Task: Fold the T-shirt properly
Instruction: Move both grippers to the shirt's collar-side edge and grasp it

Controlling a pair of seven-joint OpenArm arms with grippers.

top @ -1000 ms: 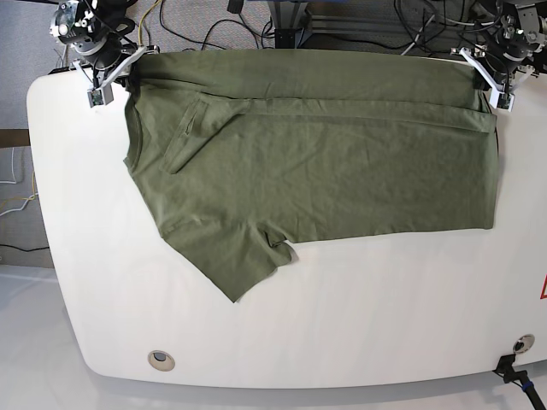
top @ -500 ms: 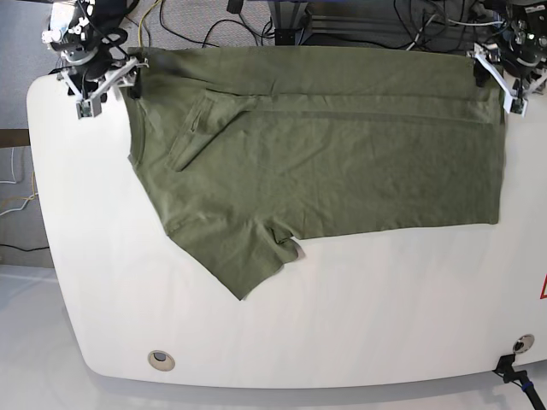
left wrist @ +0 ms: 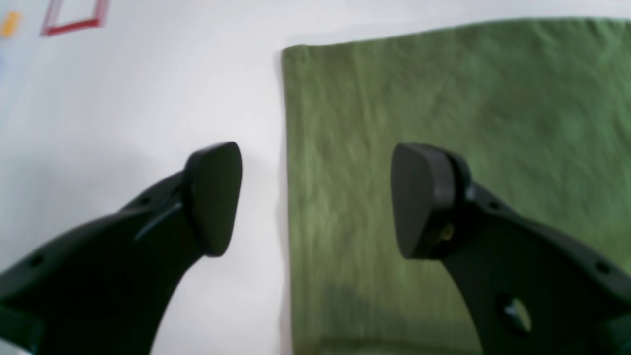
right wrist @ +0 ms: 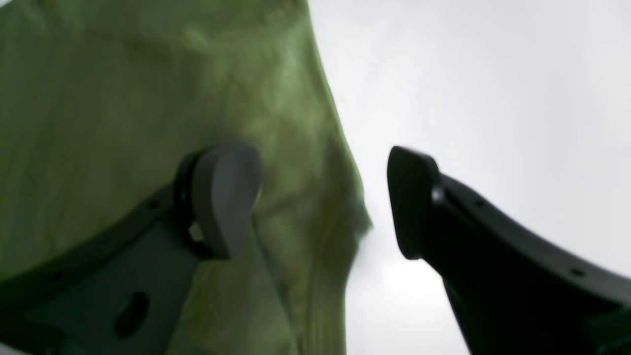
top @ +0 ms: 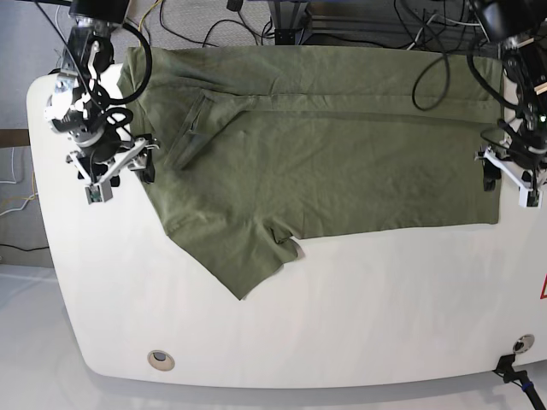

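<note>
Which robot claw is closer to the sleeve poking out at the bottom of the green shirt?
Right. The right gripper hangs just up-left of the olive-green cotton T-shirt's sleeve; the left gripper sits across the shirt by its straight edge.

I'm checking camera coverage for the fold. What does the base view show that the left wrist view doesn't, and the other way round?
Only the base view shows the whole T-shirt with its sleeve, the right gripper and the cables behind the table. Only the left wrist view shows the left gripper open, straddling the shirt's straight side edge. Both show the shirt, table and left gripper.
</note>
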